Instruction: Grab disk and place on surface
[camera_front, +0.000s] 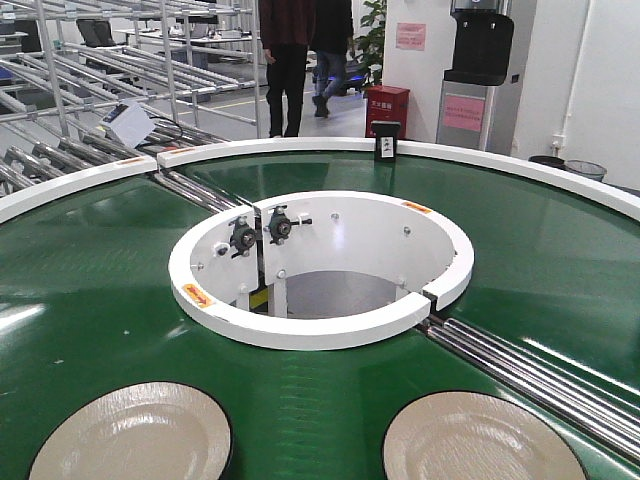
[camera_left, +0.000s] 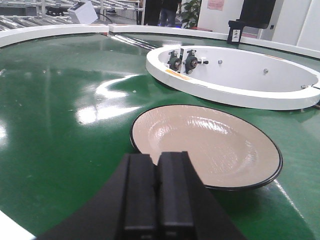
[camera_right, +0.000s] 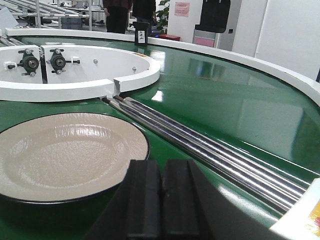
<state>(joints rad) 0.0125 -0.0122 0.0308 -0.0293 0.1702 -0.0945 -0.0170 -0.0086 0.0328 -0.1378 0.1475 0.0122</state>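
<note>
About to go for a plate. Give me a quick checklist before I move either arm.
1. Left tool open for a grab: not ok, it is closed and empty.
2. Right tool open: not ok, also closed and empty.
3. Left plate lying bare on the belt, just ahead of the left tool: ok.
4. Right plate apart from the metal rollers: ok, green belt shows between them.
5. Tabletop for the drop-off in view: cannot tell, no camera shows it.
6. Belt stopped: cannot tell from a single moment.
</note>
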